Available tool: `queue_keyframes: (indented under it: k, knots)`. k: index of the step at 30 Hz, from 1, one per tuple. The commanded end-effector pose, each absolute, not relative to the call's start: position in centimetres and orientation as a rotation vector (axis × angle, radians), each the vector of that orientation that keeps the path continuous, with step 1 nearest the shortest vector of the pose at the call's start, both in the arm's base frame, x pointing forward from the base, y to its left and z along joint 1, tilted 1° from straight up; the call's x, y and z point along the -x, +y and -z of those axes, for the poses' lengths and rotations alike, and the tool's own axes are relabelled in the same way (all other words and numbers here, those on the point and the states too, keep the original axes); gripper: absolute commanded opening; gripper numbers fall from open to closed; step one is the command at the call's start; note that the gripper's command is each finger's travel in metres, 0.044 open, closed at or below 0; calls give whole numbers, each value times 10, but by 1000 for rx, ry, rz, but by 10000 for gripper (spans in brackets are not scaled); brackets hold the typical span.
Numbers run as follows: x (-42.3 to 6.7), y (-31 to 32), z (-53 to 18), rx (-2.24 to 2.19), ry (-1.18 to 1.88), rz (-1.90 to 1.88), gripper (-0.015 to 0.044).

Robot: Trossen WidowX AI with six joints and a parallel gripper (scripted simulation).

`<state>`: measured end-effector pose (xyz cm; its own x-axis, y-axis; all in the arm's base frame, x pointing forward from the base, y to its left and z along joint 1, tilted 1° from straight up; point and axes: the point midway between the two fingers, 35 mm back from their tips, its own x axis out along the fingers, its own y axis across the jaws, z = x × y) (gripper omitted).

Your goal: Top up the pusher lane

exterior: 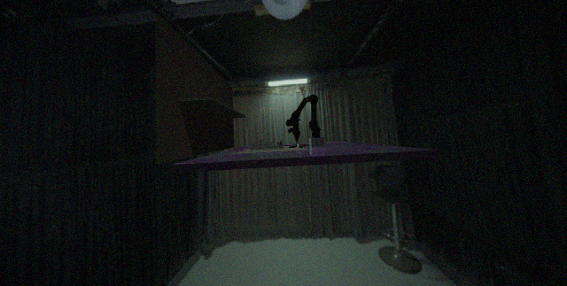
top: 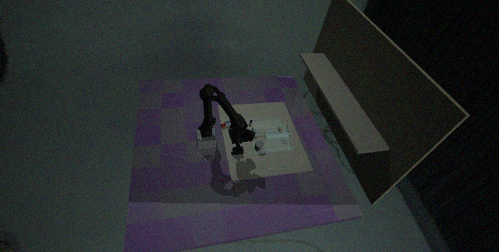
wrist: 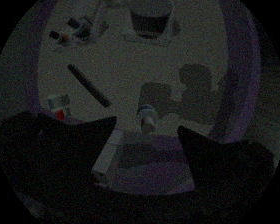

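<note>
The scene is dim. My gripper (top: 237, 147) (exterior: 296, 138) (wrist: 148, 124) is open and empty and points down over the beige mat (top: 273, 166). In the wrist view a small jar with a light lid (wrist: 147, 116) stands on the mat below, between my two spread fingers, and I cannot tell whether they touch it. The white lane rack (top: 274, 134) lies to the right of my gripper, and a small red-topped jar (top: 280, 129) stands in it. Another jar with a red lid (top: 224, 125) (wrist: 59, 106) stands on the mat near the arm's base.
A wide round canister stands between my gripper and the rack. A dark stick (wrist: 88, 86) lies on the mat. The mat rests on a purple table (top: 168, 189). A wooden shelf with a tall back board (top: 343, 108) stands to the right.
</note>
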<state>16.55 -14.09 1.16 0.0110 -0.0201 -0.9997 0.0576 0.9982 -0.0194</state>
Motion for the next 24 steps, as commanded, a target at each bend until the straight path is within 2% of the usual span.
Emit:
queue_keyframes:
  k: [1, 15, 24]
  knots:
    - [-164, -141, -3, -33, 1568, 61, 440]
    - [-163, -141, 17, -33, 1568, 61, 440]
    - [-163, -141, 17, -33, 1568, 61, 204]
